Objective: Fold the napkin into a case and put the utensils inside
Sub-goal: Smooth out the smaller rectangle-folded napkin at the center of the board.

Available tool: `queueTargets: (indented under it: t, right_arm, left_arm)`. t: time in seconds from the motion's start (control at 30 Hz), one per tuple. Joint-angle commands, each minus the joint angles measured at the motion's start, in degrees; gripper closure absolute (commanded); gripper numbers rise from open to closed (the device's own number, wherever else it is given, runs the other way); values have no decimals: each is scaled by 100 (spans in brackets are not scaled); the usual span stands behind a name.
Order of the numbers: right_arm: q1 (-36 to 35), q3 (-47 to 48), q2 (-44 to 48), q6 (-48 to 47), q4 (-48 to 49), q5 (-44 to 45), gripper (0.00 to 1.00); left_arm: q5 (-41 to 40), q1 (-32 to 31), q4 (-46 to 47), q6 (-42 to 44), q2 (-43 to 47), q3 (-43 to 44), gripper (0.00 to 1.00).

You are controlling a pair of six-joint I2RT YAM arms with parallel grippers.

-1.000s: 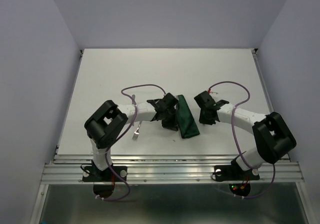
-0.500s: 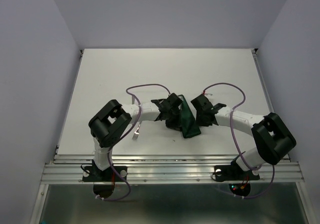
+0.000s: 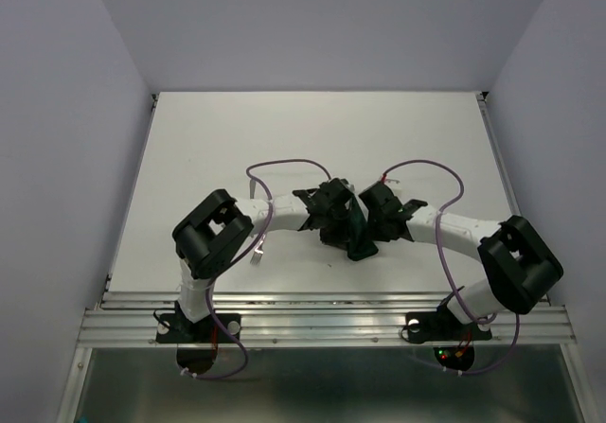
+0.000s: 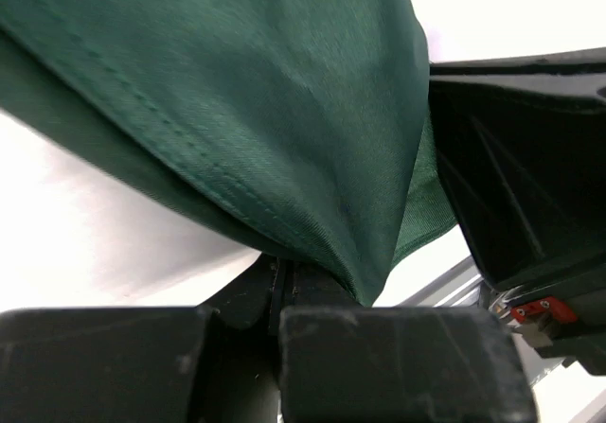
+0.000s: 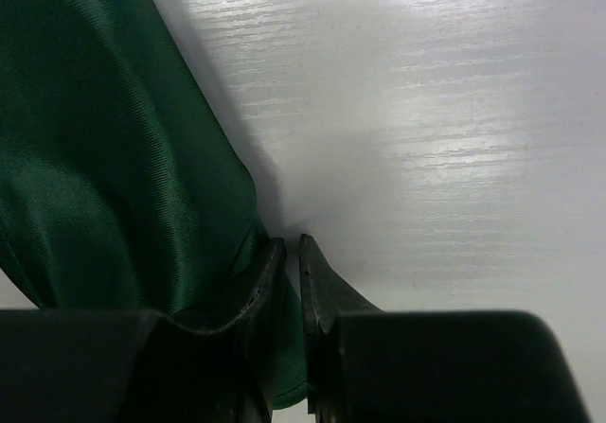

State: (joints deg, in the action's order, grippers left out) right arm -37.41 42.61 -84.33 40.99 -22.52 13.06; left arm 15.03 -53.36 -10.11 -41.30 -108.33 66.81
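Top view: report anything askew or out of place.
The napkin sits bunched and slanted, pinched between the left end effector and right end effector, not a tidy case. One silver utensil lies apart by the left arm; the second shows in part on the far side of that arm.

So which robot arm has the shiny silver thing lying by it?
The left arm: a silver utensil lies just beside it; none shows near the right arm.
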Motion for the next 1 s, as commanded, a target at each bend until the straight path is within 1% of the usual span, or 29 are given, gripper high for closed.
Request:
queueTargets:
  t: [0.0, 0.27, 0.33, 0.37, 0.47, 0.6, 0.7, 0.97]
  right_arm:
    - [-135, -227, -4, 260, 20, -296, 82]
    - [-135, -157, 66, 295, -217, 109, 79]
    - [-135, -104, 66, 295, -392, 380, 78]
    - [-135, -25, 66, 287, -489, 486, 76]
    - [-135, 98, 162, 234, -735, 812, 73]
    - [-135, 282, 409, 190, -876, 777, 71]
    - [-135, 309, 567, 207, -868, 698, 71]
    - [-135, 38, 348, 251, -728, 628, 71]
  left_arm:
    - [97, -130, 0, -36, -21, 201, 100]
    - [62, -130, -44, -133, 251, -88, 100]
    - [53, -130, -44, -150, 295, -150, 100]
    - [36, -130, -44, -150, 313, -194, 100]
    - [-26, -130, -70, -159, 357, -247, 100]
    - [-44, -130, -79, -150, 427, -291, 100]
    - [-26, -139, -79, -159, 462, -309, 100]
    - [132, -192, -158, -133, 541, -308, 100]
